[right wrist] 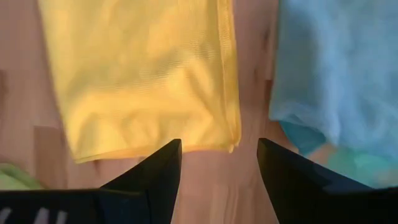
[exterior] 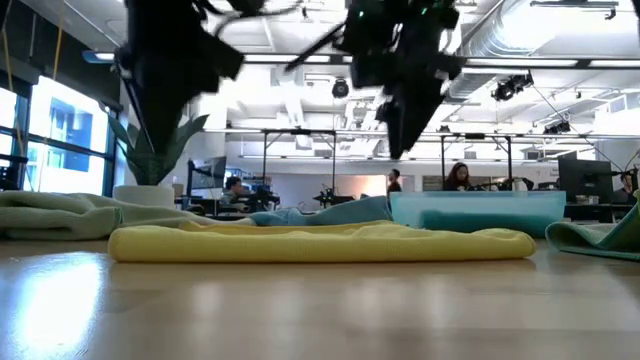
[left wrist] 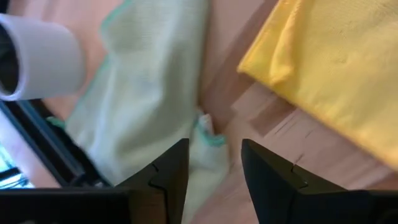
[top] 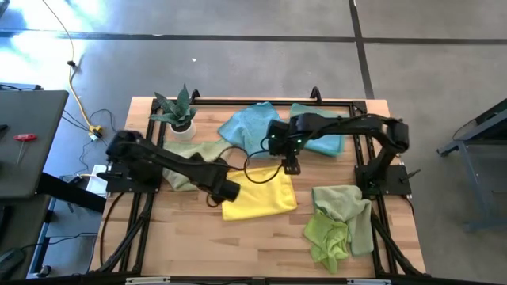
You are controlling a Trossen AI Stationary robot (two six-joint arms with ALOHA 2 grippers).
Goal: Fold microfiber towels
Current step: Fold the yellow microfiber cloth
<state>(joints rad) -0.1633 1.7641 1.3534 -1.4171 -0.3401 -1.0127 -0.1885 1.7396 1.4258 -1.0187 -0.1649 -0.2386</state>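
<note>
- Lying flat at the middle of the counter (top: 261, 245), the yellow towel (top: 261, 196) sits folded, its long axis running across the counter from the left arm's side to the right arm's side
- Hovering just above the towel's far right corner is the right claw (top: 291, 167), fingers parted and holding nothing; its wrist view shows the yellow edge directly ahead, between the fingers
- Hanging off the towel's left edge, by its far left corner, is the left claw (top: 229, 191), also parted and empty; its wrist view shows the yellow cloth off to one side and a pale sage green towel (left wrist: 149, 106) ahead
- Both claws are about equally near the yellow towel, one at each end, so either could reach it
- Other towels wait around it: light blue towels (top: 257, 127) at the far edge and a lime green heap (top: 339, 222) at the near right
- A potted plant (top: 179, 115) stands at the far left corner
- No brand, label or readable writing is visible
</note>
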